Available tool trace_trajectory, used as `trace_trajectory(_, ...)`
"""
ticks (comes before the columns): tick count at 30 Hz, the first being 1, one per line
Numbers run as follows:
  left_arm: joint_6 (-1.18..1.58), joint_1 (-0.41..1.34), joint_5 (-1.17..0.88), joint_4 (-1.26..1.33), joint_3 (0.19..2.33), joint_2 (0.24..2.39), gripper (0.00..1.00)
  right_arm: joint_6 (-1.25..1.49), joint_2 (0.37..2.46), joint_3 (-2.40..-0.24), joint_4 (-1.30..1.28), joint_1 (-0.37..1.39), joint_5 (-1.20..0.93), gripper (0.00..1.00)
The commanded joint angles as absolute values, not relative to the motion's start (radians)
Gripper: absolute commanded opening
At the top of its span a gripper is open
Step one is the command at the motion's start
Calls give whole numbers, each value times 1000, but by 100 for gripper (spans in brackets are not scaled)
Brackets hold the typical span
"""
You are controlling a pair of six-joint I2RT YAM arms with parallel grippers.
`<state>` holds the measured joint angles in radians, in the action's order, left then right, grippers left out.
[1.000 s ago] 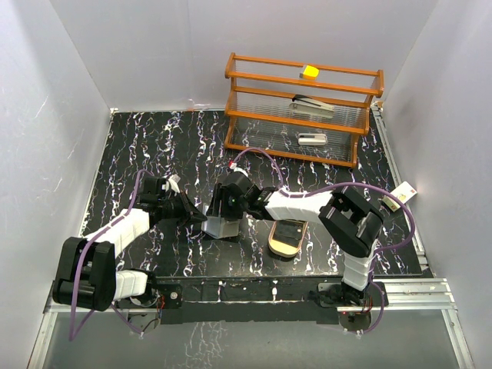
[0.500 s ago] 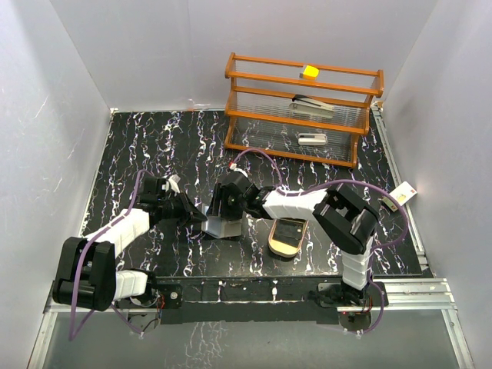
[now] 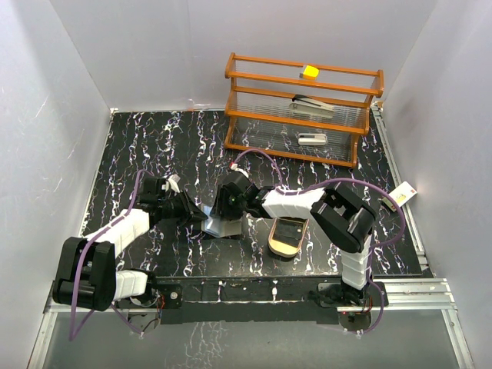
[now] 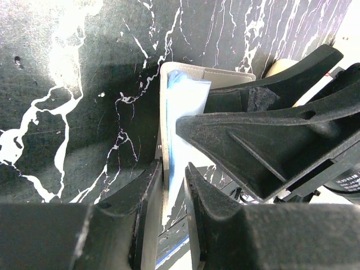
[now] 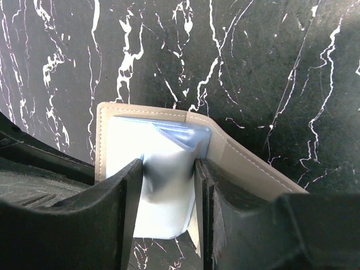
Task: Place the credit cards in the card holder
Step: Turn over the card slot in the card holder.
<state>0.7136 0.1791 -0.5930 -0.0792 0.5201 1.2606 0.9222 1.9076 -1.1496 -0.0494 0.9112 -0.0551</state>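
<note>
**Both grippers meet at the card holder, blue card inside its fold**

Nearest the arm bases, left of the middle of the black, white-veined worktop (image 3: 154,146), the two arms reach in towards each other. The left gripper (image 4: 169,191) comes from the left with its jaws narrow. They pinch one edge of the grey card holder (image 5: 247,160), and a strip of the blue card (image 5: 163,146) sits in the same gap.

The holder is open, its left side held up off the worktop by the left gripper. The blue card rests on its inner face, tucked up against the fold (whether it sits in a slot I cannot tell).

The right gripper (image 5: 167,185) comes from the right and points down onto the card. Its jaws are partly apart, and the card bulges up between them, touching both inner faces and spreading out past them. I cannot tell whether that is a true grip or only a press.

Just right of the holder, under the right arm, lies a tan oval tray (image 3: 283,247) with a dark flat thing (image 3: 289,229) on it, too small to make out.

At the far right stands a wooden rack (image 3: 265,81). It has a yellow block (image 3: 310,71) on top, a stapler (image 3: 311,106) on the middle shelf and a small white thing (image 3: 311,139) below.
</note>
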Motion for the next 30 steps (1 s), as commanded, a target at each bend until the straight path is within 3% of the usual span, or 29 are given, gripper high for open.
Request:
trace_trajectory(1,723,183,-643,-45,504,1260,21,923,1906,-1136,-14,911,-54,38)
trace_trajectory(12,730,184,-637,-21,494,1283,17,918,1878,-1096,12,905,-61,32)
trace_trajectory(17,733,183,-640,-9,487,1281,1,908,1855,-1071,10,895,-55,30)
trace_trajectory(30,750,184,-692,6,494,1247,0,739,1748,-1090,-391,892,249,33)
